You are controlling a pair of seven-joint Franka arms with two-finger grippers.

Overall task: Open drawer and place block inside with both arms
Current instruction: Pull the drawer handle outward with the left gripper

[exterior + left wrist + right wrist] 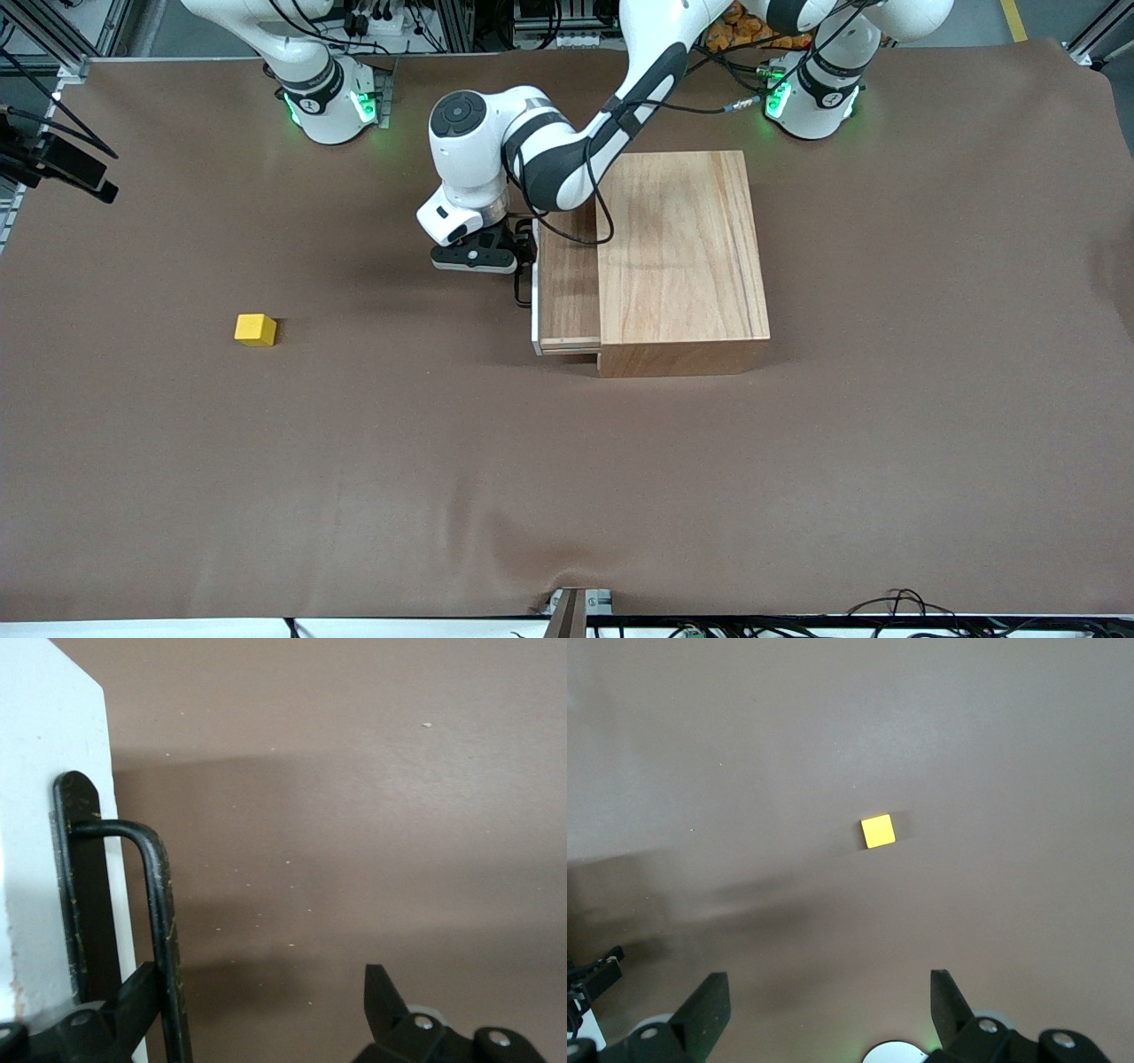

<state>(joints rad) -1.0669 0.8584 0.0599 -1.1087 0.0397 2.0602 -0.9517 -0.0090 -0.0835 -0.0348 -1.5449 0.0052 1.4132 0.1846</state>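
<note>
While drawer (567,283) sits partly out, left gripper (257,1010) fingers wide open, one touching handle (159,930); right gripper (824,1010) fingers open, empty.

The brown worktop (567,478) carries a wooden cabinet (682,266) near its middle. A yellow block (255,329) lies toward the right arm's end.

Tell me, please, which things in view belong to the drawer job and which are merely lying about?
Belong to the job:
- drawer, partly out of the wooden box
- handle, with the open left gripper hooked on it
- yellow block, alone on the table toward the right arm's end
- open right gripper, high over the table

Just lying about:
- brown table cover
- cables at its edge
</note>
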